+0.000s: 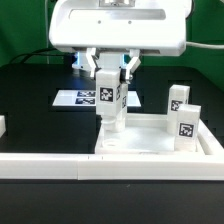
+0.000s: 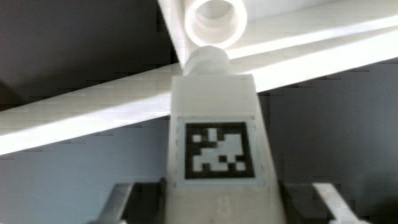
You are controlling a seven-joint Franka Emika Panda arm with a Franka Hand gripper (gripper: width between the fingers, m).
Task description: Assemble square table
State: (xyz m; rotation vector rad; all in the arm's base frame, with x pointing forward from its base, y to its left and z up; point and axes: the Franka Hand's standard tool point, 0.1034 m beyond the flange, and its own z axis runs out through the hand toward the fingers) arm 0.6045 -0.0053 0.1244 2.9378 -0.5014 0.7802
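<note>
At the centre of the exterior view, the tool is clamped on a tagged white leg, held upright over the square tabletop. This looks like leg insertion; next, the leg's tip likely needs aligning with the tabletop's hole before lowering.

On my feed I see a black table. The marker board is white with black-and-white square tags. The hand is white with dark joints, and the leg between its fingers is white with a black-and-white pixel tag. In the wrist view that leg looks creamy white, its tag black with white blocks. The square tabletop is plain white. Three more legs are white with matching tags. The border rail is white.
</note>
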